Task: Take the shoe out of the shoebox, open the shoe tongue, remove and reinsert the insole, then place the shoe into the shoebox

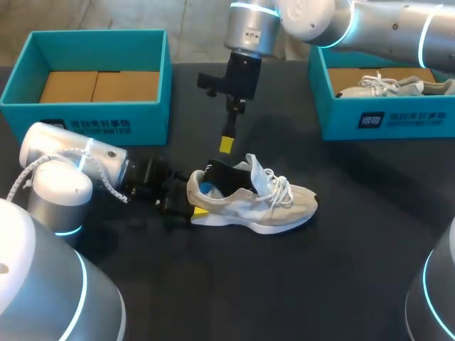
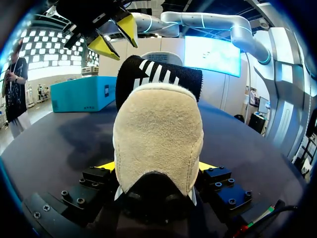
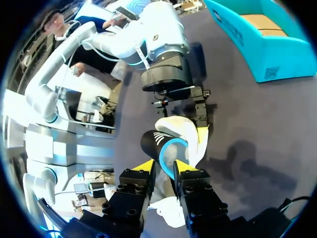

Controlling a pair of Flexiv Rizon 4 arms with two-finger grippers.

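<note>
Left gripper [image 2: 156,167] clamps the heel of the sneaker [image 1: 256,202] on the bench [image 1: 341,284], toe pointing away. Right gripper [image 1: 226,145] hangs slightly open, straight above the black insole [image 1: 227,177] poking from that heel.

The print 得物 on the right shoebox is clear enough to read. Behind the shoe [image 1: 256,202], the left shoebox [image 1: 142,117] and the right shoebox [image 1: 338,122] each carry a dark front label [image 1: 84,127] with small white characters.

Colours on the black table [image 1: 355,284]
The shoe [image 1: 263,206] is coloured beige with white laces; the far-left shoebox [image 1: 85,114] is coloured teal.
</note>
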